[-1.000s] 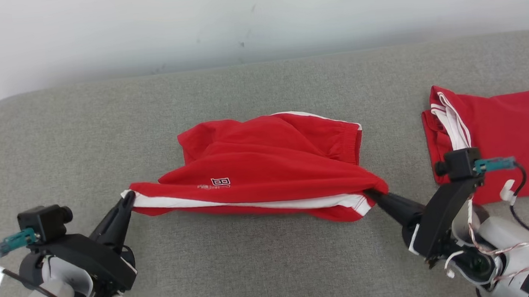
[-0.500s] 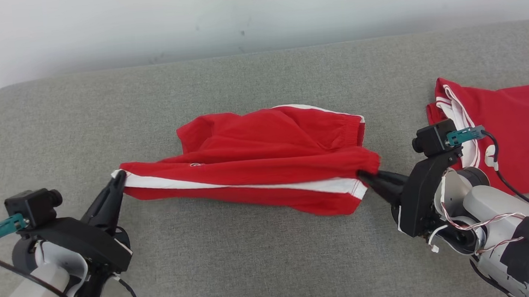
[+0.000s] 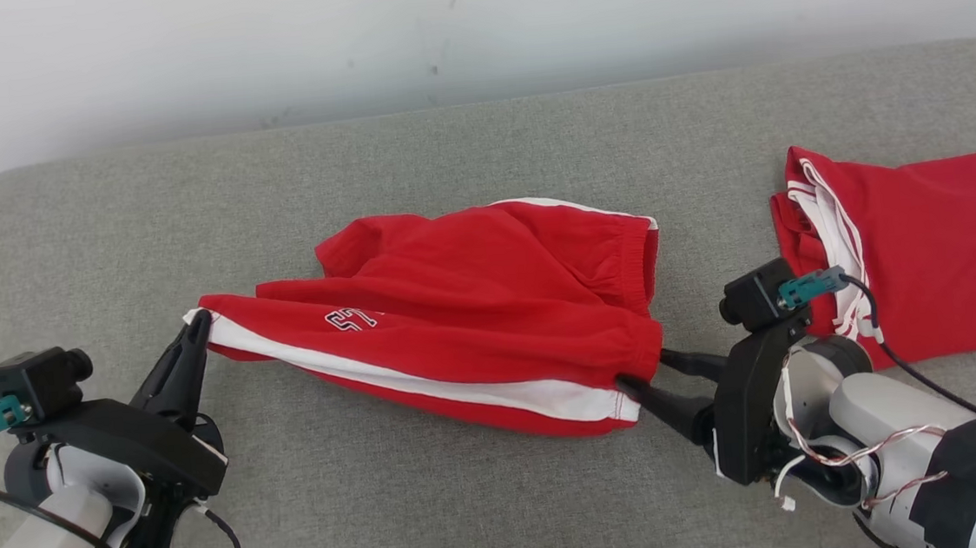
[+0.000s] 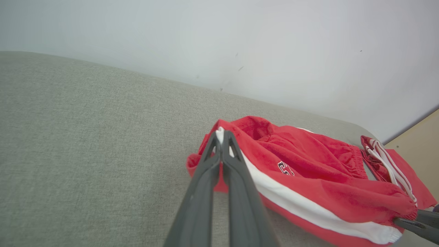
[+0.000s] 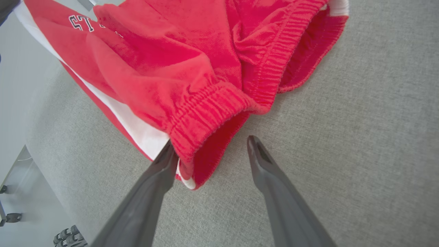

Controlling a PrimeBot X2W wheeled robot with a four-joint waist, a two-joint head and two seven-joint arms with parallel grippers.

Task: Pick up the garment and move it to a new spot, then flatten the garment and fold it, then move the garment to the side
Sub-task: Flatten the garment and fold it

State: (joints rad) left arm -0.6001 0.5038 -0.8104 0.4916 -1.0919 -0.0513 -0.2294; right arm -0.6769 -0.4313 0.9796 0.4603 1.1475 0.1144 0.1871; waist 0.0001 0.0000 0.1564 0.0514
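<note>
Left gripper [image 3: 198, 319]: both fingers pressed together, pinching the white-striped corner of the red shorts [image 3: 473, 310]. In the left wrist view the gripper [image 4: 221, 132] has a sliver of white cloth showing right at the tips, with no gap between the fingers.

Right gripper [image 3: 645, 367]: jaws spread wide and holding nothing. In the right wrist view the gripper [image 5: 210, 141] has the gathered waistband corner of the shorts [image 5: 164, 68] drooping into the gap. The cloth touches the finger on that view's left, and the other finger stands clear of it over bare upholstery.

Shorts: they lie mid-surface on the grey cushion [image 3: 471, 502], spanning the gap between the two grippers. The left end is drawn out to a point at the pinched corner. A white side stripe [image 3: 427, 382] runs along the near edge from that corner to the right-hand end. A black-and-white printed mark [image 3: 350, 320] sits on the upper layer, towards the left. The elastic waistband [image 3: 641, 279] faces the robot's right, bunched and wrinkled. The cloth is rumpled, with the upper layers folded loosely over one another.

Surroundings: a second red garment [image 3: 921, 248] with white trim lies flat at the far right of the cushion, apart from the shorts and just beyond the right wrist camera. A pale wall [image 3: 469, 31] stands behind the cushion.
</note>
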